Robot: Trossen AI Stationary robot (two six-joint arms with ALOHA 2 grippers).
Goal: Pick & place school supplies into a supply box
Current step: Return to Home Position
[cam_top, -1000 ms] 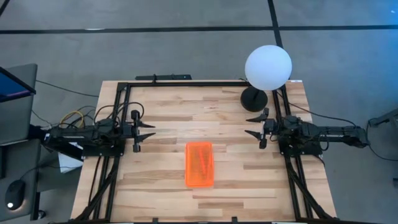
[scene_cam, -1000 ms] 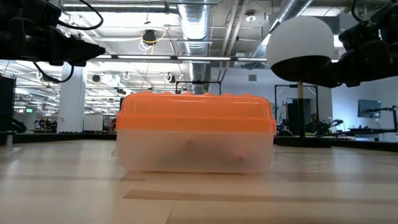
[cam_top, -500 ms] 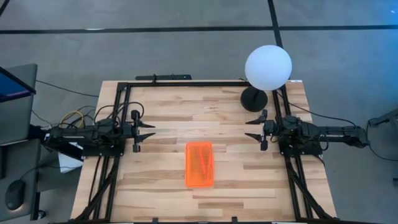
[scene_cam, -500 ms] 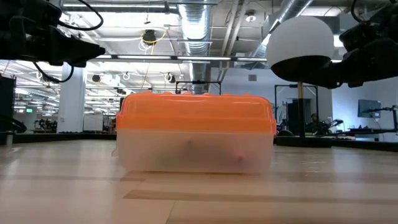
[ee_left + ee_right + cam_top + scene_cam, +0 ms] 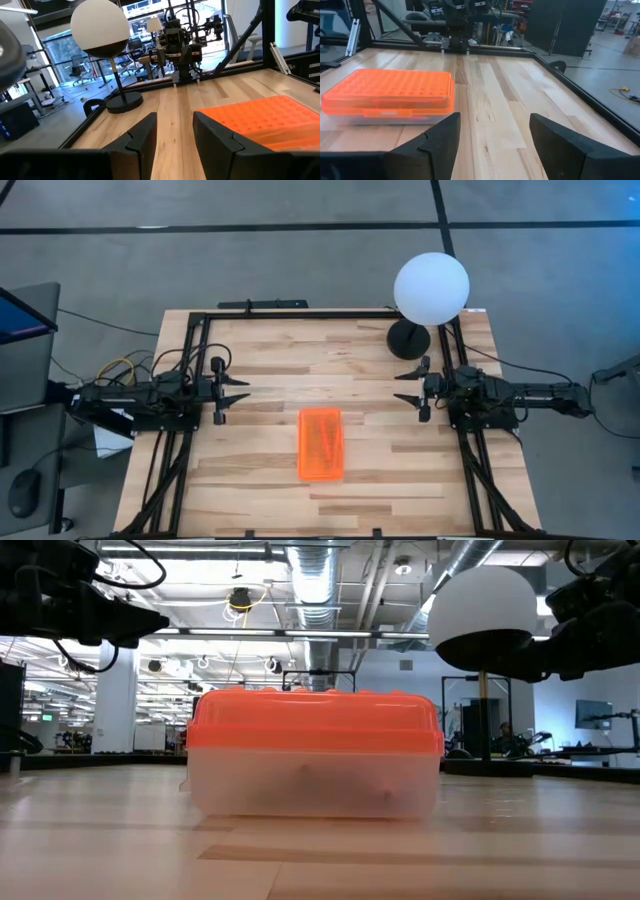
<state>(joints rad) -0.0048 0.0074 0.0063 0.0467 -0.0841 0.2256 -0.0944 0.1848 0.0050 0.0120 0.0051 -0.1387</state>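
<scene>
The supply box (image 5: 321,444), a clear case with an orange lid, lies flat on the wooden table near its middle, lid closed; it also shows in the low view (image 5: 315,752) and both wrist views (image 5: 260,120) (image 5: 390,95). Faint shapes of school supplies show through its clear wall (image 5: 340,785). My left gripper (image 5: 241,391) hovers open at the table's left side, pointing level toward the right. My right gripper (image 5: 404,384) hovers open at the right side, pointing toward the left. Both stand well clear of the box.
A white globe lamp (image 5: 431,283) on a black round base (image 5: 408,338) stands at the far right corner, close to my right arm. A black metal frame (image 5: 300,311) runs along the table's far edge and sides. Bare wood surrounds the box.
</scene>
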